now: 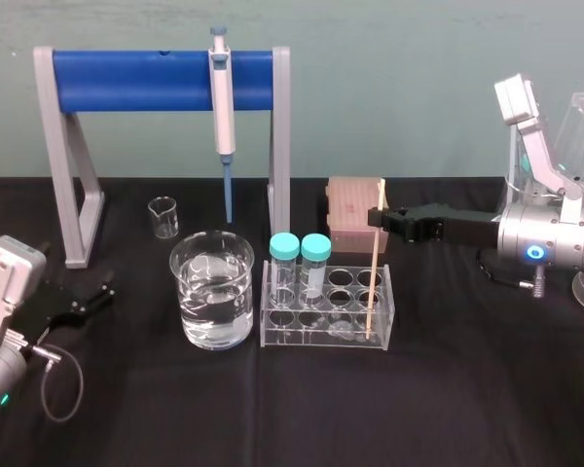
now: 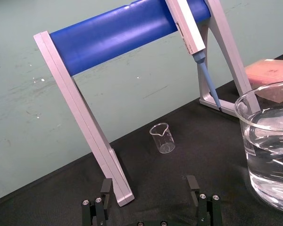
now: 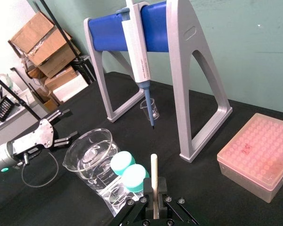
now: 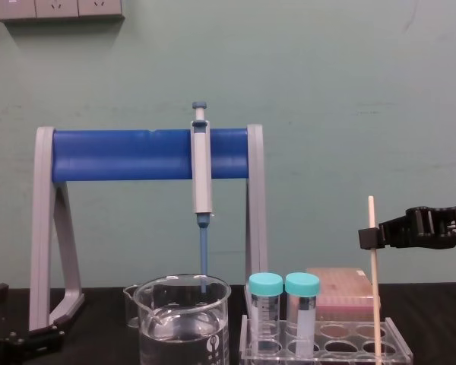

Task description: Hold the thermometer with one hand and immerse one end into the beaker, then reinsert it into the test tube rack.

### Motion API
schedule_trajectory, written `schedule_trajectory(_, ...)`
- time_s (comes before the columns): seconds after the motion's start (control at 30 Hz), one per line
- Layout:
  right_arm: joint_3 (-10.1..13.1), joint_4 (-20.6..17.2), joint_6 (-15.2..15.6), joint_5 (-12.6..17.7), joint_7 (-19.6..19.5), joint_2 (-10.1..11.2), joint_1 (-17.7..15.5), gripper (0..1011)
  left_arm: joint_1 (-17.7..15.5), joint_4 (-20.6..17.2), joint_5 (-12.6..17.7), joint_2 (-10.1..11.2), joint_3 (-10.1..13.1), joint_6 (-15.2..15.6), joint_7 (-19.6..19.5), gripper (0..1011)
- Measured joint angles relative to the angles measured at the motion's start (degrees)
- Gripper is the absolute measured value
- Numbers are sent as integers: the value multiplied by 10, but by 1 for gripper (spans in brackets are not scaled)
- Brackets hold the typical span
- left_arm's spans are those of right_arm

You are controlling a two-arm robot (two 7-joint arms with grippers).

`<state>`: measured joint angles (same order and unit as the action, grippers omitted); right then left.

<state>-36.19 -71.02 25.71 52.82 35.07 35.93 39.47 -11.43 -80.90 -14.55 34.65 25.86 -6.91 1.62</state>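
Black fingers of the right gripper (image 1: 377,218) are closed together on the thermometer (image 1: 372,282), pinching it a little below its top end. The silver forearm behind them reaches in from the right and carries a glowing blue ring. The thermometer is a thin, straight, cream rod with its long axis close to vertical. Its upper end points up and stands just above the fingers. Its lower end sits in a front hole at the right end of the test tube rack (image 1: 311,341). In the head view it leans slightly, with the top a touch farther right than the foot.

The rack is low, clear acrylic with rows of round holes, and it rests on the black tablecloth (image 1: 467,399). Two clear tubes with teal caps (image 1: 300,246) stand at its left end. Just to the rack's left sits the beaker (image 1: 197,321), round clear glass with a pouring spout, partly filled with clear liquid.

The left gripper (image 1: 92,292) lies low at the table's left edge, well apart from the beaker, with its fingers spread and nothing between them.
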Motion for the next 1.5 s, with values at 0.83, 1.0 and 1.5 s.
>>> schedule_trajectory(0.83,40,-79,-71,4,-42,29,-36,55,0,0,0,0,0,0,0,1004)
schedule_trajectory(1.0,54,-109,-94,-8,-56,37,-50,56,0,0,0,0,0,0,0,1004)
schedule_trajectory(1.5,64,-148,-112,-38,-57,2,-19,55,0,0,0,0,0,0,0,1004)
